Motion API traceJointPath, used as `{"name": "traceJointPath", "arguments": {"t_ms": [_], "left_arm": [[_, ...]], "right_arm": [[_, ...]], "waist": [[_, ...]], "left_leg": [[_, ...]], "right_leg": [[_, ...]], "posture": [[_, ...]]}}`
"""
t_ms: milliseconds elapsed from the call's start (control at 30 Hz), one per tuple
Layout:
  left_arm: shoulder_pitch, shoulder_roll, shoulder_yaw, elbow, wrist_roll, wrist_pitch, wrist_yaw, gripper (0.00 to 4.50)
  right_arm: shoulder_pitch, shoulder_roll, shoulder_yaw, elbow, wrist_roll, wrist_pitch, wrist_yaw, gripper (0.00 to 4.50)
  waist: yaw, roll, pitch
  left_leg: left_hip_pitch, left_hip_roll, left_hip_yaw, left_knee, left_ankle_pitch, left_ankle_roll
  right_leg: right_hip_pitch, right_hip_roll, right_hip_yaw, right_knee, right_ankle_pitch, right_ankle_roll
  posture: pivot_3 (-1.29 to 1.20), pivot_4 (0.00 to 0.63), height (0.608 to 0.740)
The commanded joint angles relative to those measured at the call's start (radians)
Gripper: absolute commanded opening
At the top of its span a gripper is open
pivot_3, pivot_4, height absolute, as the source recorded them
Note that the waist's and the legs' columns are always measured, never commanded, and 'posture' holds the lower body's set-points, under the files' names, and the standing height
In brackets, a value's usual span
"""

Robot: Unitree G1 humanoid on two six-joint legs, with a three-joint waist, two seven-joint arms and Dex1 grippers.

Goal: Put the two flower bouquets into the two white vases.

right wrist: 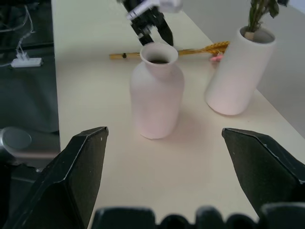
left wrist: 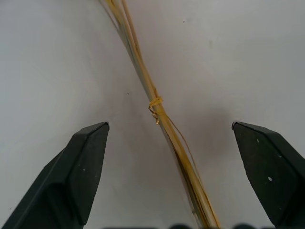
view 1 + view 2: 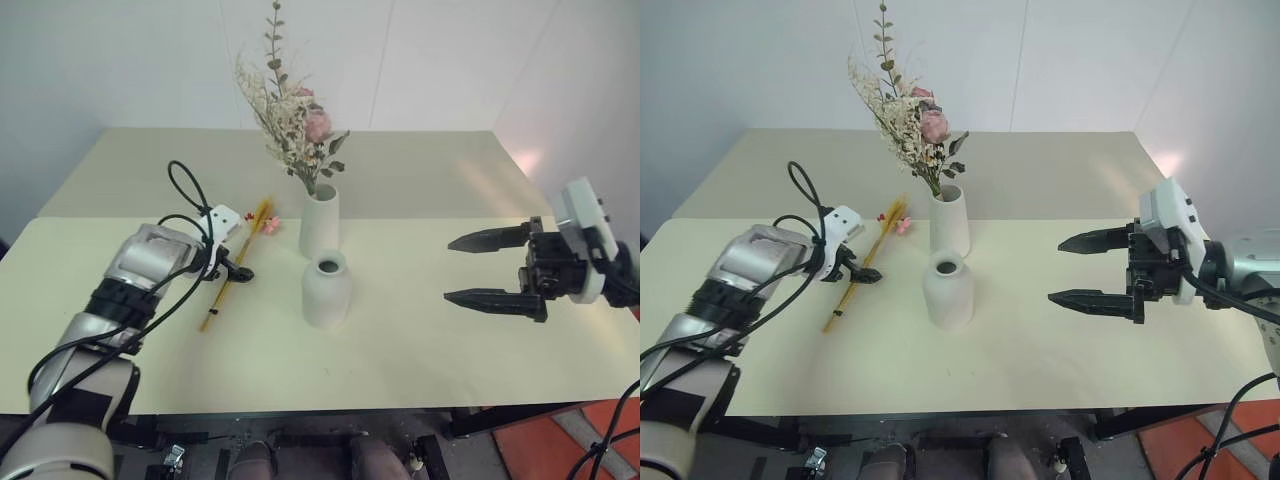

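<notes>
The pale table [image 3: 420,330] is occupied near its middle by the tall white vase [image 3: 320,222], in which the bushy bouquet [image 3: 292,120] is already held upright, and just in front of it, nearer the robot, the shorter rounded vase [image 3: 326,291] is seen standing with nothing in its mouth. To the right, well apart from both vases, the right gripper [image 3: 485,270] is held above the table with its fingers spread wide and nothing between them. To the left of the vases the slim straw bouquet [image 3: 236,263] is laid flat on the table, and the left gripper [image 2: 171,143] is poised over its stems with the fingers spread to either side, no contact being visible.
</notes>
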Motion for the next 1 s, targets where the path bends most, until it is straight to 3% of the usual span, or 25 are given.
{"name": "traceJointPath", "arguments": {"t_ms": [33,367,567,667,833,1000], "left_arm": [[-0.041,-0.008,0.001,0.053,0.049,-0.062,-0.022,3.30],[-0.061,-0.024,0.062,0.119,0.085,-0.123,-0.018,0.06],[-0.021,0.009,0.136,0.027,0.082,-0.082,0.028,0.02],[0.076,0.041,0.282,-0.081,0.066,-0.119,0.137,0.02],[0.369,0.052,0.676,-0.409,-0.131,-0.231,0.115,0.02],[0.475,0.041,0.808,-0.659,-0.366,-0.211,-0.012,0.02]], "right_arm": [[0.035,-0.038,-0.084,-0.044,0.036,0.016,0.011,4.50],[0.145,-0.055,-0.140,-0.074,0.026,-0.010,0.018,4.50],[0.131,-0.048,-0.124,-0.050,0.016,-0.020,0.012,4.50],[0.140,-0.037,-0.119,-0.057,0.004,-0.032,-0.002,4.50],[0.175,-0.017,-0.126,-0.059,-0.001,-0.043,-0.022,4.50],[0.190,-0.013,-0.099,-0.011,-0.033,-0.074,-0.011,4.50]], "waist": [[0.002,0.000,0.000],[-0.002,0.000,0.000],[0.000,0.000,0.000],[-0.003,0.000,0.000],[-0.015,0.000,0.000],[0.013,-0.001,-0.001]], "left_leg": [[0.000,0.000,0.000,0.000,0.000,0.000],[0.001,0.000,0.000,0.001,0.000,0.000],[-0.001,0.000,0.000,0.001,0.000,0.000],[0.000,0.000,0.000,0.001,0.000,0.000],[0.001,0.001,0.000,0.000,0.000,0.000],[0.001,0.000,0.000,0.003,0.000,0.000]], "right_leg": [[0.000,0.000,0.000,0.000,0.000,0.000],[0.001,0.000,0.000,0.001,0.000,0.000],[0.000,-0.001,0.000,0.000,0.000,0.001],[0.000,-0.001,0.000,0.000,0.000,0.001],[0.000,0.000,0.001,0.001,0.000,0.001],[0.003,-0.002,-0.002,0.001,0.000,0.001]], "posture": [[0.00,0.150,0.740],[0.00,0.150,0.740],[0.00,0.150,0.740],[0.00,0.150,0.740],[0.00,0.150,0.740],[0.00,0.150,0.740]]}}
